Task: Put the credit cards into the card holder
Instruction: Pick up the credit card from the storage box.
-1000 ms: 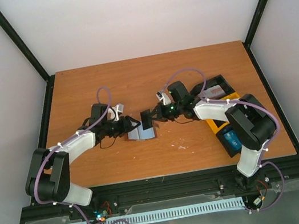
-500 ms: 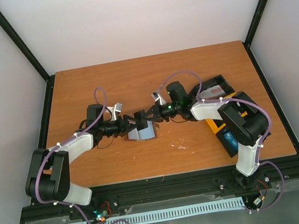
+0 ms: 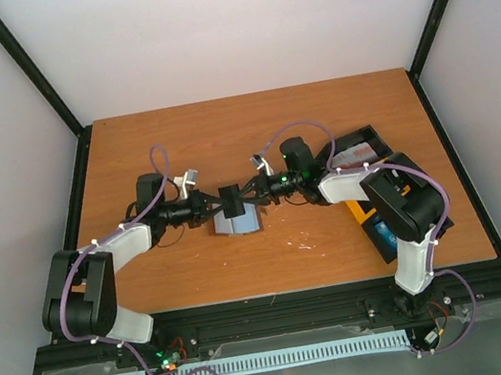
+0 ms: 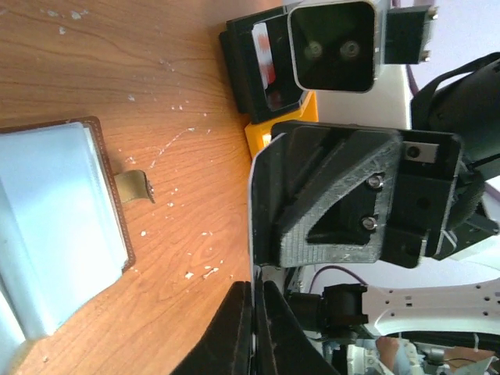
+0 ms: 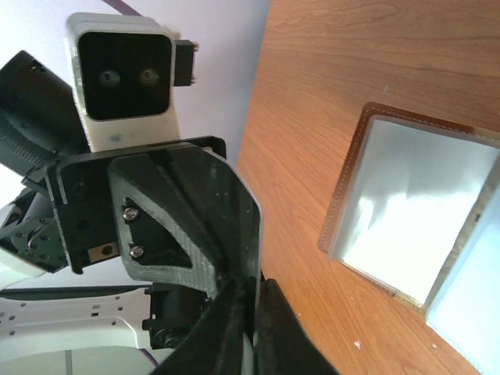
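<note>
A dark credit card [image 3: 231, 196] is held flat above the table's middle, with a gripper on each side. My left gripper [image 3: 220, 201] is shut on its left end, and my right gripper [image 3: 244, 192] pinches its right end. In the left wrist view the credit card [image 4: 251, 226] shows as a thin pale edge running into my left gripper [image 4: 256, 287]. In the right wrist view the credit card [image 5: 244, 223] is between the fingers of my right gripper [image 5: 254, 285]. The card holder [image 3: 237, 223] lies open just below the card, grey-blue inside up, and appears as the card holder [image 4: 62, 226] and the card holder [image 5: 406, 211] in the wrist views.
A black tray [image 3: 359, 144] and a yellow tray [image 3: 364, 214] sit at the right, under the right arm. A blue card [image 3: 387, 233] lies near the yellow tray's front. The black tray [image 4: 258, 66] holds a red and white card [image 4: 264, 55].
My left gripper has moved in onto the card's left end and shut on it. The card has shifted slightly left and toward the far side, held by the right gripper throughout.
</note>
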You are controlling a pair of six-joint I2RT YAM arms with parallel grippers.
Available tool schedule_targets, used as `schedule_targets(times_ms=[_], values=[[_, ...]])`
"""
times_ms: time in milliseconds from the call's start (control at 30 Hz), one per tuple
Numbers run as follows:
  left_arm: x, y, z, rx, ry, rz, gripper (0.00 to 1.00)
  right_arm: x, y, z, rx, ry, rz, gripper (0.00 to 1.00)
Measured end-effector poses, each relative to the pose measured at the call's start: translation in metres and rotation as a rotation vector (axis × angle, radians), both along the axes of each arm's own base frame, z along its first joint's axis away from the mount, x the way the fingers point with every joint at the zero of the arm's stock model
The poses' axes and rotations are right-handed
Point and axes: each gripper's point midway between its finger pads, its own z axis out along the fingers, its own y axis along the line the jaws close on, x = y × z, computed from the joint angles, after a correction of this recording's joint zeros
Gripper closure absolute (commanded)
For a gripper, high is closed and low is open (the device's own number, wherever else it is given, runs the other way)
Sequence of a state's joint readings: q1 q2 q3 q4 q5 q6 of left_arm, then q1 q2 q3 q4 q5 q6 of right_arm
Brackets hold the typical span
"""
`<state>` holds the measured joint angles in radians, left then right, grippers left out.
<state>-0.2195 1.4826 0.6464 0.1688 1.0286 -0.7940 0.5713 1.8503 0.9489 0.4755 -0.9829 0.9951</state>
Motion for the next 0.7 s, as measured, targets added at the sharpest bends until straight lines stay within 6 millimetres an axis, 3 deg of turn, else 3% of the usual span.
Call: schedule_targets(times_ms=[167,233,367,500,700], values=[[-0.001,-0.001,0.002,-0.004,-0.014,-0.011,0.99,-0.001,-0.002,-0.009,-0.032,0.014,-0.001,0.55],[-0.001,0.001,-0.004,0.022,-0.011,-0.005,0.99,-0.002,-0.003,-0.014,-0.052,0.014,-0.005,0.49],[-0.002,0.007,-0.019,0.092,0.008,0.017,0.99,-0.001,-0.007,-0.026,-0.108,0.007,-0.028,0.48],[-0.005,0.015,-0.036,0.167,0.035,0.043,0.99,0.004,-0.009,-0.044,-0.248,-0.006,-0.069,0.57],[-0.002,0.025,-0.054,0.268,0.088,0.073,0.99,0.019,0.011,-0.049,-0.468,-0.12,-0.102,0.66]])
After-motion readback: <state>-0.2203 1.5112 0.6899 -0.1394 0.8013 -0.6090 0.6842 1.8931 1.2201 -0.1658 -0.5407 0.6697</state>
